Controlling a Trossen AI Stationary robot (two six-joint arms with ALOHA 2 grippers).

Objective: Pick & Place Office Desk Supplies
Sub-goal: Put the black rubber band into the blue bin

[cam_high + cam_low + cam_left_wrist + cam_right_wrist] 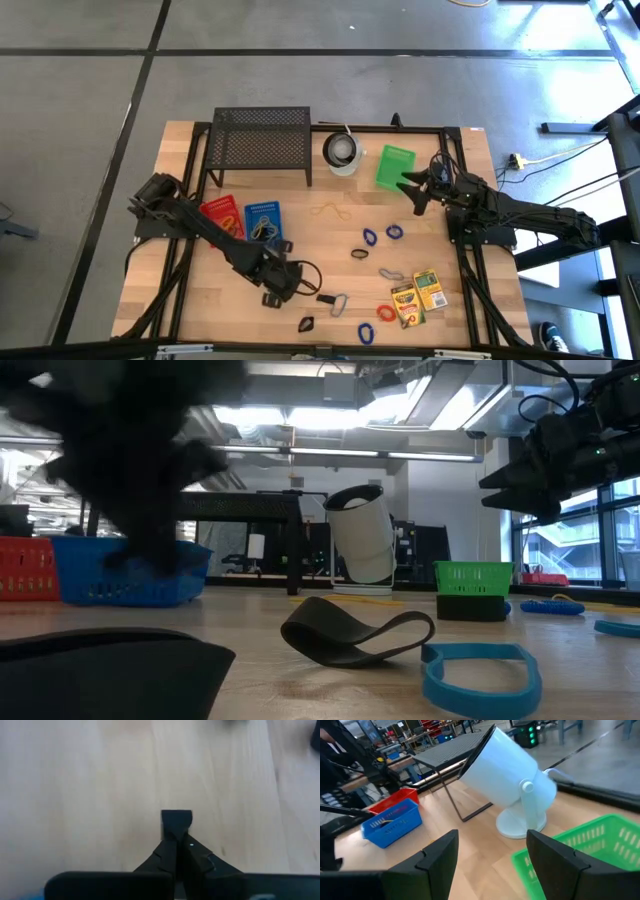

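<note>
My left gripper [284, 287] is low over the near middle of the table, shut on a small black binder clip [176, 819]. My right gripper [492, 857] hovers open and empty at the near edge of the green basket [397, 165]. Loose supplies lie on the wood: blue rubber bands [369, 237], a black band [350, 635], a tan band [330, 210], a red band [385, 313], silver clips [390, 273], a black clip [306, 323], and two yellow-green crayon boxes [418, 297]. A blue bin [263, 222] holds some items. My left gripper pinches the black binder clip between its two shut fingers [167, 850]. The clip's square end [176, 816] sticks out past the fingertips. The fingers slant down at the table from above. The clip does not touch the wood.
A black mesh rack [260, 140] stands at the far edge, with a round white cup-like object [342, 152] beside it. A red bin [222, 215] sits next to the blue bin. A blue band [480, 675] lies near the low camera. Bare wood lies near the table's middle.
</note>
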